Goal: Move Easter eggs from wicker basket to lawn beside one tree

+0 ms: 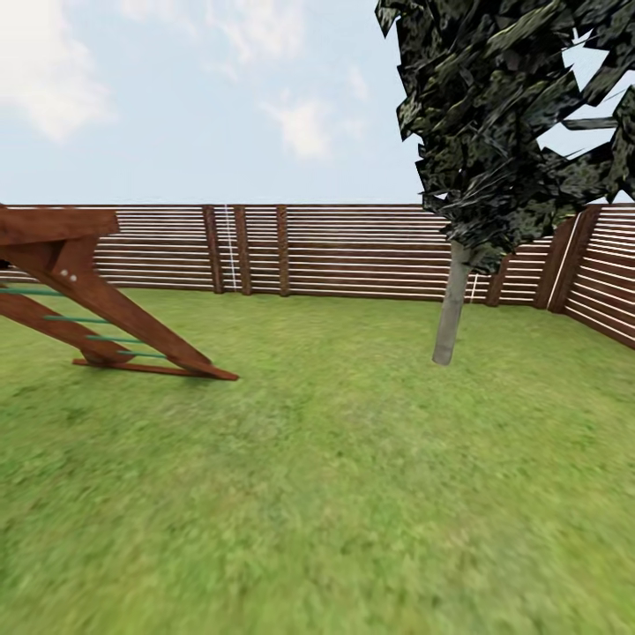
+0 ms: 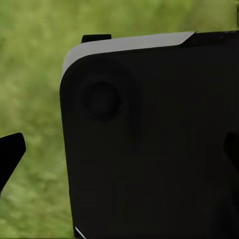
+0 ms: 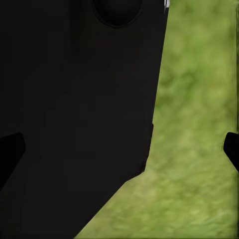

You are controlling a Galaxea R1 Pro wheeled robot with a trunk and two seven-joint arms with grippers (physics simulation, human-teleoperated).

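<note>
Green lawn, one tree ahead, no basket in sight

Green lawn point(image 1: 335, 494) fills the lower two thirds of the head view. The tree point(image 1: 451, 309) stands right of centre, pale trunk upright, dark mottled crown in the upper right of the frame. Brown slat fence point(image 1: 353, 251) runs across the middle distance and turns at the right edge. A wooden play frame point(image 1: 97, 309) with green rungs slants in at the left.

Basket and eggs: not located from here, so I cannot judge which way they lie from either hand or which arm is nearer. Robot looks to be in transit.

Left hand point(image 2: 119, 154): dark fingertips at both edges of its wrist view, spread wide, nothing between them; black robot body behind, grass beyond. Right hand point(image 3: 119, 149): likewise spread, holding nothing.
</note>
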